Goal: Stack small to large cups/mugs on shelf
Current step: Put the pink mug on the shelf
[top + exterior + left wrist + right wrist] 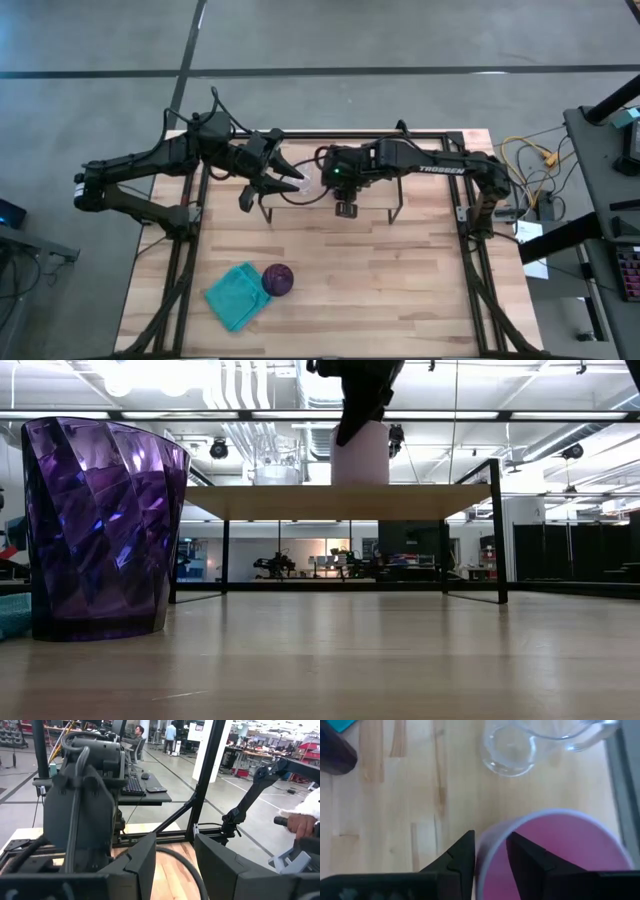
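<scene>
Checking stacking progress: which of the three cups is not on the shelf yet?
The purple cup. It stands on the table beside the teal cloth, while the pink mug and clear glass sit on the shelf.

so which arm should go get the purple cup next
Left, probably. The right gripper is open around the pink mug rim on the shelf, while the left gripper holds nothing and the purple cup sits on its side.

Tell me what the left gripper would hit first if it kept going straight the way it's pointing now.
Most likely the clear glass on the shelf. In the high view the left gripper points toward the right gripper, which is open around the pink mug's rim, with the glass in between. Whether their heights match is unclear.
</scene>
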`<state>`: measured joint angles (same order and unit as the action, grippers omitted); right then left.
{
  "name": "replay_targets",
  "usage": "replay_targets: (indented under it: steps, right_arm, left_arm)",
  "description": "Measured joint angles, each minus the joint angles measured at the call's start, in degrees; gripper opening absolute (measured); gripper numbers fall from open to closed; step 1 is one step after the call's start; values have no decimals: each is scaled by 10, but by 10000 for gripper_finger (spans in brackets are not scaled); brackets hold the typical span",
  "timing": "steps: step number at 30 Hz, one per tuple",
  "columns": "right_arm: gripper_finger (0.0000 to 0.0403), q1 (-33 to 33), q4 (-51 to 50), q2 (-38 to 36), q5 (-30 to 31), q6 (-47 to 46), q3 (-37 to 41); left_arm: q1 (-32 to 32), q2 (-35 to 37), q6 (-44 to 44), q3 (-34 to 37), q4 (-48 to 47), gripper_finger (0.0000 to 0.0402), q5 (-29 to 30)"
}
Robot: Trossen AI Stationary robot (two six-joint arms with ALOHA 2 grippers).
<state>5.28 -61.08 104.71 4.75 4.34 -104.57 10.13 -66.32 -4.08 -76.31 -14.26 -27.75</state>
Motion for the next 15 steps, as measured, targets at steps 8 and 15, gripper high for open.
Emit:
replay_targets:
  steps: [8,15]
  right_arm:
    - [107,0,-1,-28,13,-32,-15]
    - [107,-7,-1,-28,13,-30,-89]
  left_arm:
    - [0,0,0,0,2,123,0]
    - [0,0,0,0,3,123,0]
